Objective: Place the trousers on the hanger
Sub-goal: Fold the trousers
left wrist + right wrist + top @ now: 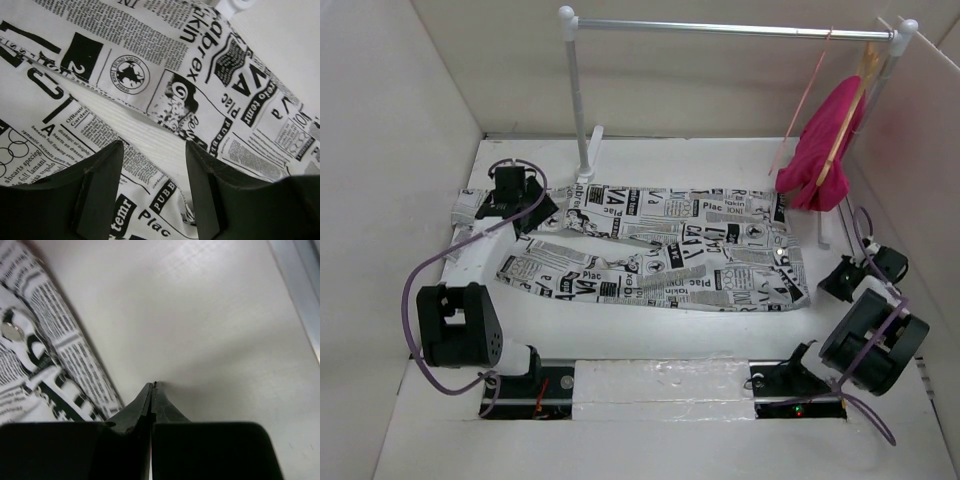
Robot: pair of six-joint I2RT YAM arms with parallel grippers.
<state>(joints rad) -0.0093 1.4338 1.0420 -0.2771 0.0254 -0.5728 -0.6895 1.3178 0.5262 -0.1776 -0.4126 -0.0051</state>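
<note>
The trousers, white cloth with black newspaper print, lie spread flat across the table, legs to the left and waist to the right. My left gripper hovers over the leg ends. In the left wrist view it is open, and the trousers fill the view under the jaws with nothing between them. My right gripper is just right of the waist. In the right wrist view it is shut and empty above the bare table, the trousers' edge to its left. The thin salmon-pink hanger hangs on the rail.
A silver clothes rail on white posts spans the back. A magenta garment on a pale wooden hanger hangs at its right end, next to the wire hanger. White walls enclose the table on three sides.
</note>
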